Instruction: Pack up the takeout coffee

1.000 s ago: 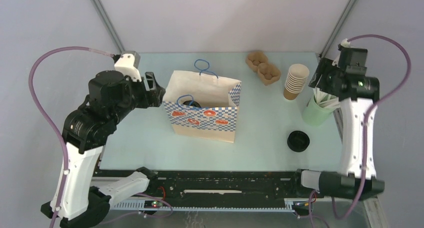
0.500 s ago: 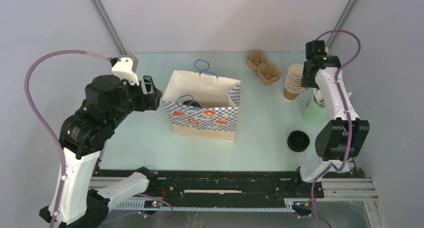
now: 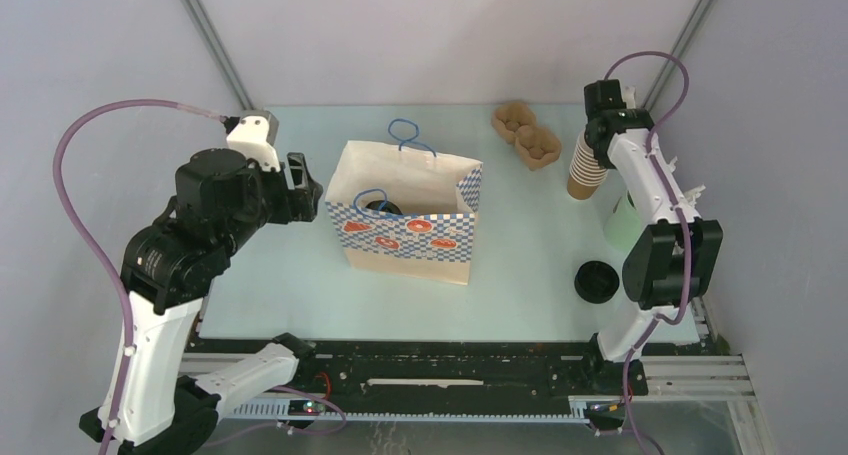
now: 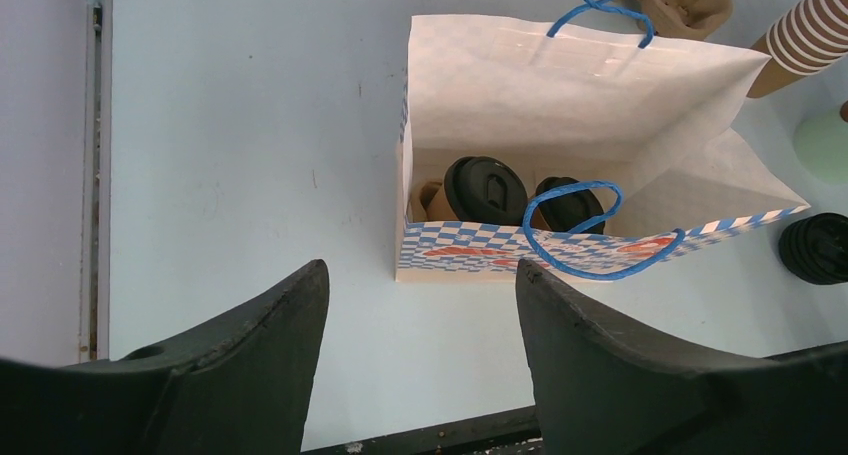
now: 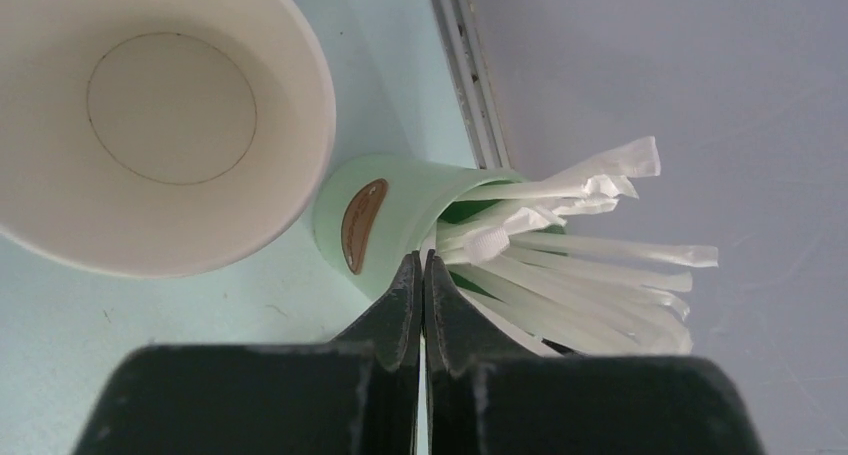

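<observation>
Both coffees [image 4: 485, 190] are in the bag [image 4: 600, 75]: lids on, upright, side by side at the bottom, toward the bag's left end in the top view. Bag stands open mid-table, handles up. No change there vs. a sec ago.

What changed is my right side. A sec ago the R arm was out at the table's right edge with jaws wide. Now it has swung in and back, so the R gripper [image 5: 422, 265] hangs by the stack [image 5: 170, 115] of empty cups, above the green cup [image 5: 370, 220] of straws [image 5: 570, 265]. The fingers have snapped fully together, pads touching. I see nothing pinched between them. The tips line up w/ the green cup's rim in the wrist view, but no straw is in the grip.

L gripper [image 4: 420, 275] has barely moved: jaws well apart, holding nothing, hovering just left of the bag and aimed at it.

My read: the coffee part looks done, since both cups are inside. The R closing on air is either a missed straw grab or just tucking in to finish; can't tell which. If straws are wanted, I'd need to reopen and go lower into the green cup. Loose lids [image 3: 597, 281] sit apart, near the front right.
</observation>
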Robot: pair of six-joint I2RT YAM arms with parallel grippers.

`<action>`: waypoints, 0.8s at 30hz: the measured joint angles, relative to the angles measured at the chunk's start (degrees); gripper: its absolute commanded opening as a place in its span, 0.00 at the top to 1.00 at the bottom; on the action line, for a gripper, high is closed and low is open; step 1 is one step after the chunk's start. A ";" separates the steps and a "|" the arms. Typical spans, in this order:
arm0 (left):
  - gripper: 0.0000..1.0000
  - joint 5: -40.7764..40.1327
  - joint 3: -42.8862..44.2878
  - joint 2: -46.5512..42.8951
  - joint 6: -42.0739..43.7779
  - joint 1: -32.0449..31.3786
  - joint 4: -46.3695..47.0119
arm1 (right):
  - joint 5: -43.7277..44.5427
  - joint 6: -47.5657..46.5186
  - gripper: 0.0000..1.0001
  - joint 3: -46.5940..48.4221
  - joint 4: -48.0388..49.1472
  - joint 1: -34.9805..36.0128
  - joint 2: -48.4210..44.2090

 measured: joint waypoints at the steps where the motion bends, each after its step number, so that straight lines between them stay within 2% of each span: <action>1: 0.27 0.00 0.07 0.00 -0.02 0.00 -0.15 | 0.55 -0.26 1.00 0.00 0.04 0.37 -0.13; 6: 0.27 0.04 0.13 -0.02 -0.07 0.00 -0.17 | 1.75 -0.42 1.00 3.02 -3.98 3.37 -2.16; 13: 0.26 0.76 0.13 -0.13 -0.55 0.00 -0.13 | 0.20 0.61 1.00 13.40 -11.15 9.35 -12.52; 17: 0.26 1.14 0.13 -0.35 -1.22 0.00 -0.13 | -7.85 -0.50 1.00 26.36 -12.22 17.20 -17.25; 20: 0.26 1.36 0.13 -0.44 -2.03 0.00 -0.13 | -18.01 -1.44 1.00 33.16 -10.86 24.70 -19.37; 24: 0.26 1.70 0.13 -0.59 -3.08 0.00 -0.13 | -31.01 -1.49 1.00 40.70 -9.33 33.29 -17.75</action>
